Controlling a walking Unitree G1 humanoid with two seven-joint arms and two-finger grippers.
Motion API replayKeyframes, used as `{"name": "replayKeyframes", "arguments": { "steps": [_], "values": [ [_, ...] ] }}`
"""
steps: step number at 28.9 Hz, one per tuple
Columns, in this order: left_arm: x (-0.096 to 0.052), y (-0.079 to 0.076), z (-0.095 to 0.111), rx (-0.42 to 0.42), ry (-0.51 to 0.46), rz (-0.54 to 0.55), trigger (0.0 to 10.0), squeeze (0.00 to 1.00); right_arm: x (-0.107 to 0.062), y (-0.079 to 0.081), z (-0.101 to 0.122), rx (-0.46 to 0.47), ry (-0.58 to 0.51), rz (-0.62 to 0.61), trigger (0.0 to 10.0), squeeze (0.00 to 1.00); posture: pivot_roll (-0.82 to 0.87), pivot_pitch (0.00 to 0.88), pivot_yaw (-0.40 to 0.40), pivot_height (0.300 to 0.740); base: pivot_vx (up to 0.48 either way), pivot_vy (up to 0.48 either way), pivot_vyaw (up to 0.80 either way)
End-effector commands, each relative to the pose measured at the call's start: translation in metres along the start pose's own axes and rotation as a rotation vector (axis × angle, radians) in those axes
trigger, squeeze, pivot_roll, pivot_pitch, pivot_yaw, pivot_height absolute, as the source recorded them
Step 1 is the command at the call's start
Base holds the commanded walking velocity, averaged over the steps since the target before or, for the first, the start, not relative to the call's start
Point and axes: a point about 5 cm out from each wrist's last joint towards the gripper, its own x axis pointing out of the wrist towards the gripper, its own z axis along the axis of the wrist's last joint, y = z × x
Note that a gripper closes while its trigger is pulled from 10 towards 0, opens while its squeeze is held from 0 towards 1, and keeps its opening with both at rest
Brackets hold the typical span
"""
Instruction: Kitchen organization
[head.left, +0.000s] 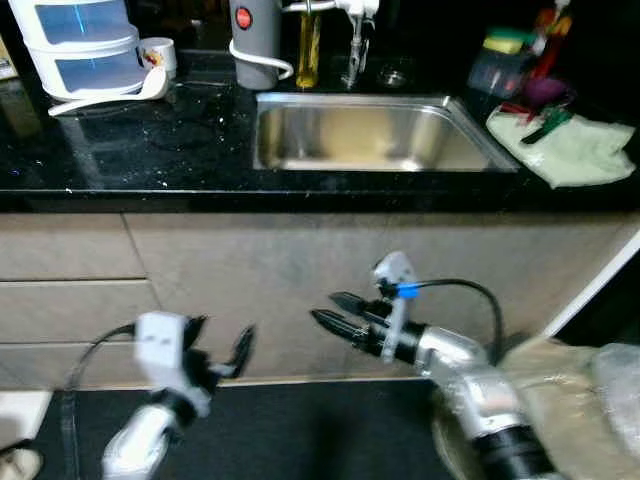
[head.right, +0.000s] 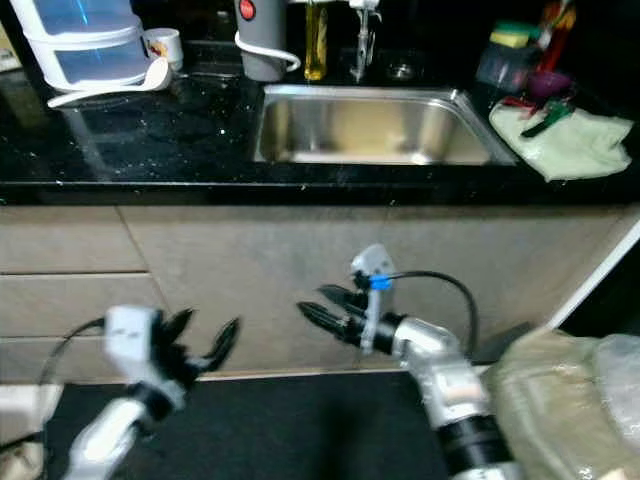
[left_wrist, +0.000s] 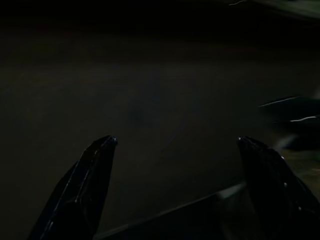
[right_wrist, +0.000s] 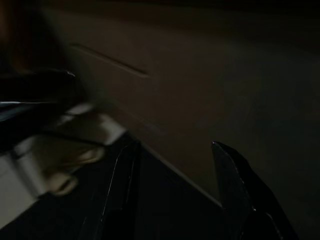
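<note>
two grippers: both low in front of the cabinet fronts (head.left: 300, 270), below the black countertop (head.left: 130, 150), neither holding anything
left gripper (head.left: 222, 350): fingers spread wide, nothing between them; its wrist view is dark, with the two fingertips (left_wrist: 102, 150) well apart over a dim surface
right gripper (head.left: 340, 312): fingers parted and bare, pointing toward the left gripper; held down here, probably because no item is yet picked out
sink (head.left: 370, 135): steel basin set into the counter, looks bare inside (a tap stands behind it)
things to tidy: spread along the counter, well above both grippers
white stacked containers (head.left: 80, 45): far left corner, with a mug (head.left: 158, 52) and a white spoon-like piece (head.left: 110, 95) just beside them
grey jug (head.left: 255, 40): behind the sink, next to a bottle of yellow liquid (head.left: 308, 45)
green cloth (head.left: 570, 150): crumpled to the right of the sink, utensils lying on it
stage: a judgement only, the organising seems not yet begun; arms would need to rise to counter height first
</note>
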Motion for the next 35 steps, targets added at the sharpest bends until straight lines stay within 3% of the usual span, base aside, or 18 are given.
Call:
{"name": "replayKeyframes", "arguments": {
  "steps": [1, 6, 9, 12, 14, 17, 27, 35],
  "values": [
    [0.006, -0.013, -0.002, 0.012, 0.025, -0.068, 10.0, 0.00, -0.002, -0.005, 0.003, -0.025, -0.020, -0.051, 10.0, 0.00, 0.04, 0.000, -0.087, 0.732, 0.000, 0.000, 0.00],
    [0.018, -0.007, -0.006, -0.065, 0.046, -0.065, 10.0, 0.00, -0.001, -0.024, 0.007, -0.076, -0.040, -0.196, 10.0, 0.00, 0.06, 0.000, -0.096, 0.732, 0.000, 0.000, 0.00],
    [0.020, -0.002, -0.008, -0.122, 0.064, -0.026, 10.0, 0.00, -0.002, -0.040, -0.001, -0.060, 0.022, -0.279, 10.0, 0.00, 0.06, 0.000, -0.088, 0.732, 0.000, 0.000, 0.00],
    [0.019, 0.001, -0.008, -0.127, 0.068, -0.014, 10.0, 0.00, -0.003, -0.046, -0.003, -0.059, 0.041, -0.336, 10.0, 0.00, 0.06, 0.000, -0.088, 0.732, 0.000, 0.000, 0.00],
    [0.018, 0.001, -0.008, -0.120, 0.067, 0.012, 10.0, 0.00, -0.010, -0.060, -0.004, -0.005, 0.024, -0.467, 10.0, 0.00, 0.06, 0.000, -0.083, 0.732, 0.000, 0.000, 0.00],
    [0.018, 0.004, -0.007, -0.103, 0.058, 0.064, 10.0, 0.00, -0.018, -0.071, -0.003, -0.018, 0.020, -0.576, 10.0, 0.00, 0.06, 0.000, -0.089, 0.732, 0.000, 0.000, 0.00],
    [0.017, 0.009, -0.005, -0.067, 0.057, 0.136, 10.0, 0.00, -0.009, -0.066, -0.004, 0.006, -0.025, -0.477, 10.0, 0.00, 0.07, 0.000, -0.091, 0.732, 0.000, 0.000, 0.00],
    [0.018, 0.007, -0.006, -0.081, 0.067, 0.130, 10.0, 0.00, -0.005, -0.065, -0.005, -0.001, -0.012, -0.450, 10.0, 0.00, 0.06, 0.000, -0.090, 0.732, 0.000, 0.000, 0.75]
  ]
}}
